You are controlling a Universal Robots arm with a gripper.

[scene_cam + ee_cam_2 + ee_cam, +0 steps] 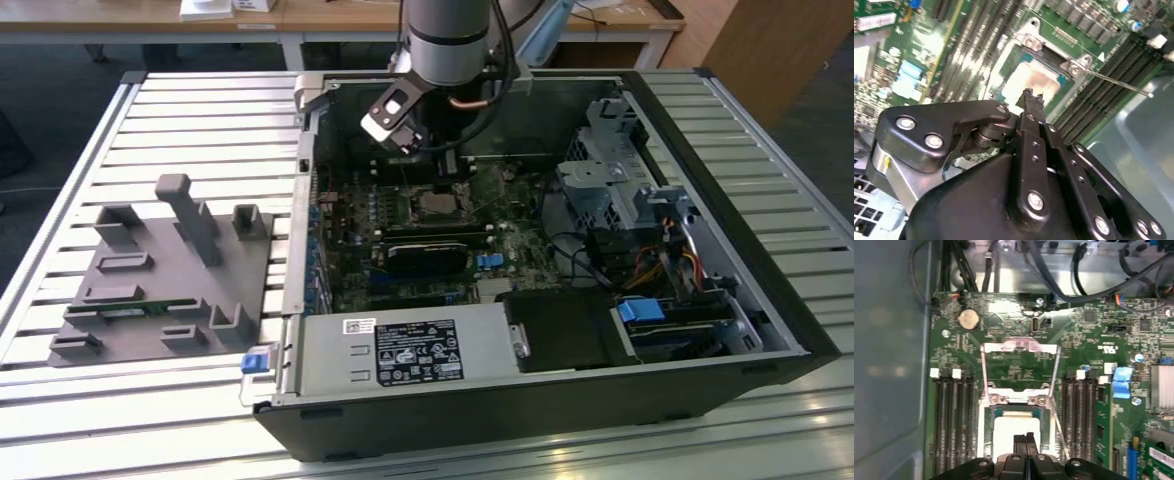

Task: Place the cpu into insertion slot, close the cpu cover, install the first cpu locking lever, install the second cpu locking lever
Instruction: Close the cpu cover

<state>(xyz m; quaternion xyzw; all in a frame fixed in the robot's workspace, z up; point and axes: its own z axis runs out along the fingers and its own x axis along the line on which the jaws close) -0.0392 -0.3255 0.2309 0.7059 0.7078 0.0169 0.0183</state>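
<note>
Socket [988,425] holds the cpu [1006,430] lying flat, with the end effector [1026,439] just above it, closed up and gripping nothing. The cpu cover [1020,345] stands open. Thin, stiff and light, it likely suits a push at its free edge.

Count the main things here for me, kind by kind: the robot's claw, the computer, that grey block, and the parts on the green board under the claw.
gripper: 1
computer case: 1
grey block: 1
cpu: 1
cpu cover: 1
coin battery: 1
Total: 6
</note>
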